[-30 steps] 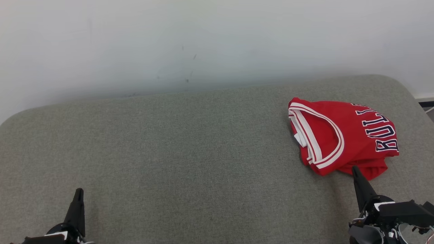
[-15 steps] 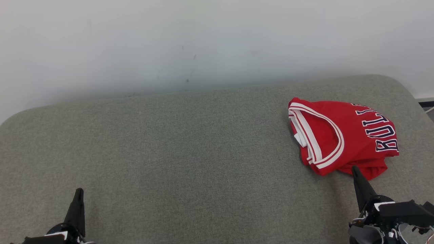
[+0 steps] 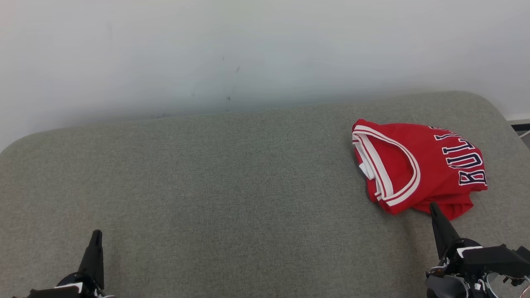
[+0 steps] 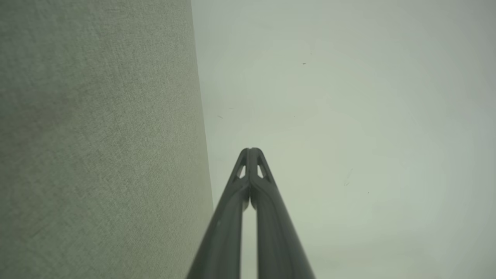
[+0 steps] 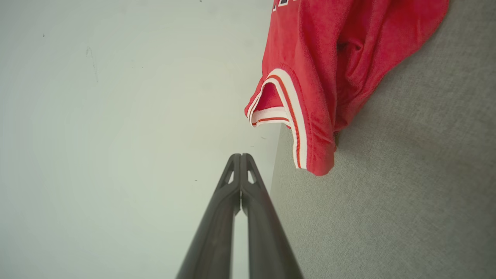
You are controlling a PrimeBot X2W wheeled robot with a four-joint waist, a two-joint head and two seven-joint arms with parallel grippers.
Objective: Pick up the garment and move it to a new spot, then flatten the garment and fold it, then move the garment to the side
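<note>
The garment (image 3: pixel 418 165) is a red jersey with white trim and dark lettering, lying folded in a compact bundle at the right of the grey-green cushioned surface (image 3: pixel 232 186). It also hangs into the right wrist view, garment (image 5: pixel 329 69). My right gripper (image 3: pixel 433 207) is shut, empty, its tip just at the bundle's near edge; whether it touches is unclear. In its own wrist view the right gripper (image 5: pixel 240 155) has both fingers pressed together. My left gripper (image 3: pixel 97 234) is shut and empty at the lower left, far from the jersey, and the left gripper (image 4: pixel 251 150) shows closed tips.
A pale wall (image 3: pixel 248 49) rises behind the cushioned surface. The surface's rounded corners curve down at the far left and far right. A strip of floor with a cable (image 3: pixel 522 131) shows past the right edge.
</note>
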